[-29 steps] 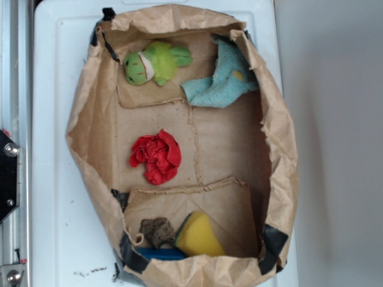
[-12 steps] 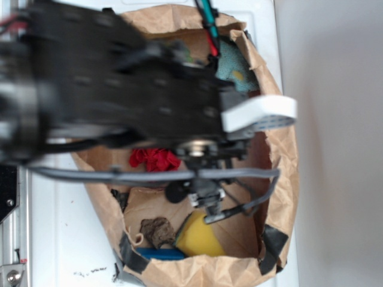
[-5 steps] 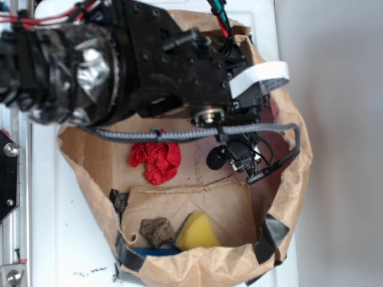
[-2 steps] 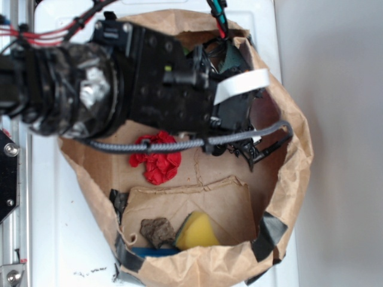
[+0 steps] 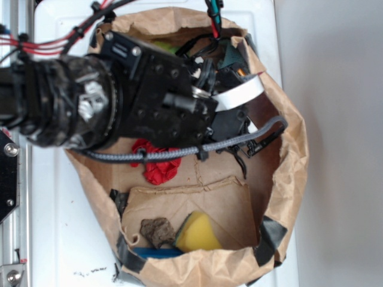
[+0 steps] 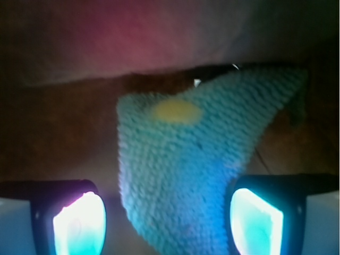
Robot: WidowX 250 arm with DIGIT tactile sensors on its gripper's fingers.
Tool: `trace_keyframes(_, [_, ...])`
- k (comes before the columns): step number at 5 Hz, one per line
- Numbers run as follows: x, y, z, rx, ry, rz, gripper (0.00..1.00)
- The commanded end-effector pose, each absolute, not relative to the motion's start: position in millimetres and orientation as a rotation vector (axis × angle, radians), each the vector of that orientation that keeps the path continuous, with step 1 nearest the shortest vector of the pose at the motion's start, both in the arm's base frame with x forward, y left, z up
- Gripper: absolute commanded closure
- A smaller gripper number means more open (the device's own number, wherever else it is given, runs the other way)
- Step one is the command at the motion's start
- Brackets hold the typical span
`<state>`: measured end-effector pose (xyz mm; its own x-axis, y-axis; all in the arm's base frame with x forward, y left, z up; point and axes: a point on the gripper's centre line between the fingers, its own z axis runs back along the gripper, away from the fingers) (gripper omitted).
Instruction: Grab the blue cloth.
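Note:
The blue cloth (image 6: 186, 164) fills the middle of the wrist view, a light teal terry rag with a yellow spot (image 6: 175, 111), lying on the brown bag floor. My gripper (image 6: 167, 226) is open just above it. The left pad (image 6: 79, 223) and the right pad (image 6: 255, 220) stand on either side of the cloth's near corner, neither visibly touching it. In the exterior view the black arm (image 5: 155, 101) covers the bag's far right corner. Only a dark teal scrap of the cloth (image 5: 231, 58) shows there, and the fingers are hidden.
Everything lies inside a crumpled brown paper bag (image 5: 290, 149) on a white surface. A red fabric ball (image 5: 158, 170) sits mid-bag, partly under the arm. A yellow sponge (image 5: 197, 233) and a brown lump (image 5: 157, 230) lie at the near end. A green plush sliver (image 5: 161, 45) shows at the back.
The arm came in over the bag and moved toward its far right corner, now covering the cloth and the green plush. The bag's right wall has bulged outward.

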<state>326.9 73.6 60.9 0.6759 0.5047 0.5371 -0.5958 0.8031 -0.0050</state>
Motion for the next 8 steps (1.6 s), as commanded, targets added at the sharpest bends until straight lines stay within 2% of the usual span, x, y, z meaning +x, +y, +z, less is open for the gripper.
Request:
trace_keyframes(1, [336.4, 71.5, 81.6, 0.158, -0.575, 0.594, 0.00])
trace_keyframes(4, [352.6, 69.3, 69.0, 0.157, -0.606, 0.601, 0.00])
trace_keyframes(6, [357.5, 68.7, 58.7, 0.180, -0.611, 0.583, 0.00])
trace_keyframes(7, [357.7, 68.0, 58.9, 0.172, -0.615, 0.577, 1.00])
trace_keyframes(8, [357.6, 67.8, 61.1, 0.173, -0.615, 0.566, 1.00])
